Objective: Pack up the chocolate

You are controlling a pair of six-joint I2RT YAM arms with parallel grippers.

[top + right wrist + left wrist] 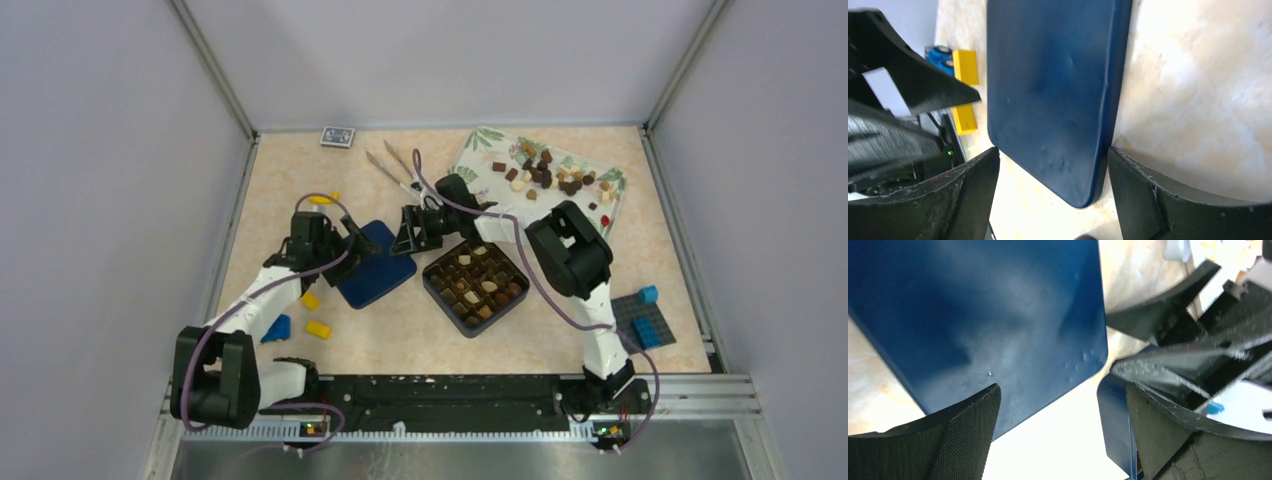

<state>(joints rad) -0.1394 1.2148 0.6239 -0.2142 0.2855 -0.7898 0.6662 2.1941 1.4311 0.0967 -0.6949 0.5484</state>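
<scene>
Several chocolates (pixel 478 280) fill a dark square box (pixel 441 293) at the table's middle. More chocolates (pixel 548 172) lie loose on a floral tray (pixel 480 150) at the back right. A dark blue lid (pixel 378 275) lies flat left of the box; it also shows in the left wrist view (pixel 998 315) and the right wrist view (pixel 1053 95). My left gripper (pixel 356 247) (pixel 1063 435) is open over the lid's left side. My right gripper (pixel 407 238) (pixel 1053 195) is open, with the lid's corner between its fingers. Neither holds anything.
Metal tongs (pixel 396 165) and a card pack (pixel 337 137) lie at the back. Yellow bricks (pixel 318 328) (pixel 966 67) and a blue brick (pixel 277 328) lie front left. A grey baseplate with blue bricks (pixel 642 318) lies at the right. The two grippers are close together.
</scene>
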